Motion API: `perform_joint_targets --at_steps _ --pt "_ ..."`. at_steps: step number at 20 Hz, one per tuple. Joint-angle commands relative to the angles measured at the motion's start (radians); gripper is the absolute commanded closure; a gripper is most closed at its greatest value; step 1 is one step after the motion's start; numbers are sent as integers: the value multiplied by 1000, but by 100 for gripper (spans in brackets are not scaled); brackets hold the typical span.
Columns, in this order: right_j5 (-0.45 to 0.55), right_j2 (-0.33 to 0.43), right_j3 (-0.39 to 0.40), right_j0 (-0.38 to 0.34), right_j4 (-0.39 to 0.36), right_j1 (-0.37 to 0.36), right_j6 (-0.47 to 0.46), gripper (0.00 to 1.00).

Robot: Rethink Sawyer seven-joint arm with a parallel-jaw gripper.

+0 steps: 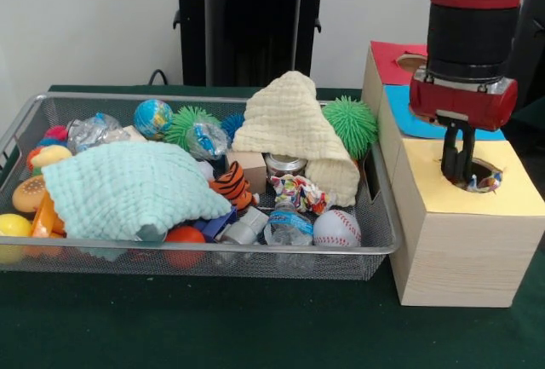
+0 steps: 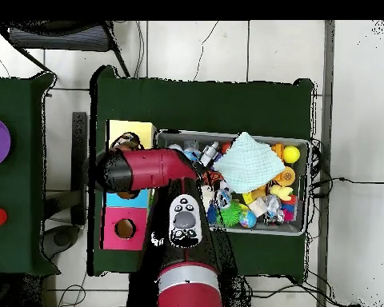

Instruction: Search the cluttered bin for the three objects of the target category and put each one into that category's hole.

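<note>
My gripper (image 1: 457,164) hangs straight down over the yellow-topped box (image 1: 511,198), right of the bin (image 1: 213,250). Its tips reach into the round hole (image 1: 473,175) and are shut together with nothing between them. One polka-dot fabric piece (image 1: 487,184) lies at the hole's right rim beside the tips. A second polka-dot piece (image 1: 298,192) lies crumpled in the bin, in front of the cream cloth (image 1: 294,122). No third piece shows. In the overhead view the arm (image 2: 143,169) covers the gripper beside the yellow box (image 2: 131,130).
A mint-green waffle cloth (image 1: 128,186) covers the bin's left half. A baseball (image 1: 336,228), a tiger toy (image 1: 232,186), a metal can (image 1: 283,164), spiky green balls (image 1: 349,123) and a globe ball (image 1: 153,118) lie around. Blue-topped (image 1: 400,113) and red-topped (image 1: 387,58) boxes stand behind the yellow one.
</note>
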Motion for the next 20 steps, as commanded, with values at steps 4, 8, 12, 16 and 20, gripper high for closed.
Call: perform_joint_targets --at_steps 4,8,12,16,20 --pt "194 30 -12 -91 -66 69 -117 100" --pt "205 63 -9 -114 -64 83 -129 100" --pt "297 119 35 -158 -60 38 -196 100" --pt "461 153 120 -206 -16 -156 -219 100" --pt "570 201 146 -260 49 -283 -199 100"
